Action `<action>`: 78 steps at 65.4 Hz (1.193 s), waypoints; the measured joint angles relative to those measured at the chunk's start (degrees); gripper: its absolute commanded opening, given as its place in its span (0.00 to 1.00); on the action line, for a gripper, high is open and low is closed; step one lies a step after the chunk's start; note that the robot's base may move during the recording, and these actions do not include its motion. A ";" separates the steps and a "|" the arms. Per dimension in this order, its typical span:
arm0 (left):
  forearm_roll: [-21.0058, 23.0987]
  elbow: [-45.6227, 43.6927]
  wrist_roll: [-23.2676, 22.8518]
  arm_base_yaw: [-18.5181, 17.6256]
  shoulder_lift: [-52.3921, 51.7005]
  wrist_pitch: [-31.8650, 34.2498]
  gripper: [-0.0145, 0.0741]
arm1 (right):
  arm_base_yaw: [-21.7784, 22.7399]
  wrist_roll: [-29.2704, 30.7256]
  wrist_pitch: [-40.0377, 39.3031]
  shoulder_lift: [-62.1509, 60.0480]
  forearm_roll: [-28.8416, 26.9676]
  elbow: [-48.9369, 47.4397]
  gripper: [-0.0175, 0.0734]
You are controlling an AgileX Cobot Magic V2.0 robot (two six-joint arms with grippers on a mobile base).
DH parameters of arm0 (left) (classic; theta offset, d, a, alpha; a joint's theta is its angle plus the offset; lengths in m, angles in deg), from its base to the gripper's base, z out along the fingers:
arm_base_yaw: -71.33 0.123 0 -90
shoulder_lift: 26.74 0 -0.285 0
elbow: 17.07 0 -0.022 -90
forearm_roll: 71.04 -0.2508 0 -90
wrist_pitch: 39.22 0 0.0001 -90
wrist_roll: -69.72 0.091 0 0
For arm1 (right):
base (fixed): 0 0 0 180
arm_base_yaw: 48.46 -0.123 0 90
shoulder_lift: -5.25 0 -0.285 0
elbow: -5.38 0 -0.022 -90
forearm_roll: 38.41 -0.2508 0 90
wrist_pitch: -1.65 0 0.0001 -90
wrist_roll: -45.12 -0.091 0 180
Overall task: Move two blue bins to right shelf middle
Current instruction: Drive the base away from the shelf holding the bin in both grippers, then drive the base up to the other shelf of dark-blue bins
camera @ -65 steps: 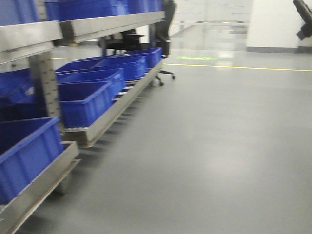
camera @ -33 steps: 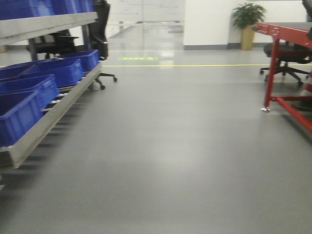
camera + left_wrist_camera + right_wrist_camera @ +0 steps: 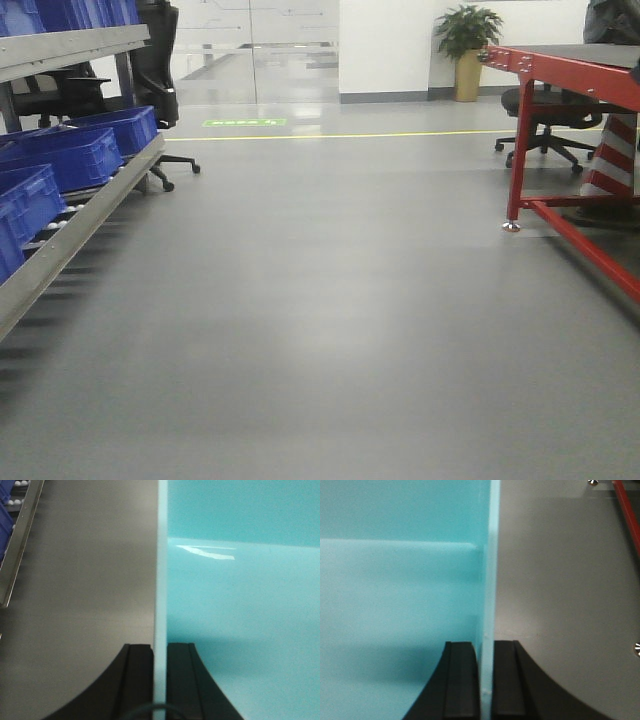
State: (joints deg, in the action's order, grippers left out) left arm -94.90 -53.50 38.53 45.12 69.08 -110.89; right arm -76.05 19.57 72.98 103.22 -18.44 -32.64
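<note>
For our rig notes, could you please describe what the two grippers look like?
The left gripper and right gripper each have two matte black fingers with flat, stepped inner faces and outer edges that flare toward the base. A thin dark cable arcs across the left one's base.

Glossy grey floor (image 3: 330, 330), yellow line (image 3: 400, 133), metal rack (image 3: 70, 47) left, red-framed table (image 3: 560, 65) right, potted plant (image 3: 466, 30) by white wall (image 3: 385, 45).

Matte black jaws, flat inner pads (image 3: 141, 680), flaring curved bases; thin dark cable loop (image 3: 145, 708).
</note>
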 measured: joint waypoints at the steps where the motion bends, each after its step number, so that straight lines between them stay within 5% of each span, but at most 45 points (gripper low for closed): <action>1: 0.00 0.00 0.00 0.00 0.00 0.00 0.04 | 0.00 0.00 0.00 0.00 0.00 0.00 0.01; 78: 0.00 0.00 0.00 0.00 0.00 1.00 0.04 | 0.00 0.00 -0.11 0.00 0.00 0.00 0.01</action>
State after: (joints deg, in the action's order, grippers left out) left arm -94.90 -53.50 38.53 45.12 69.08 -109.89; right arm -76.05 19.57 72.87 103.22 -18.44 -32.64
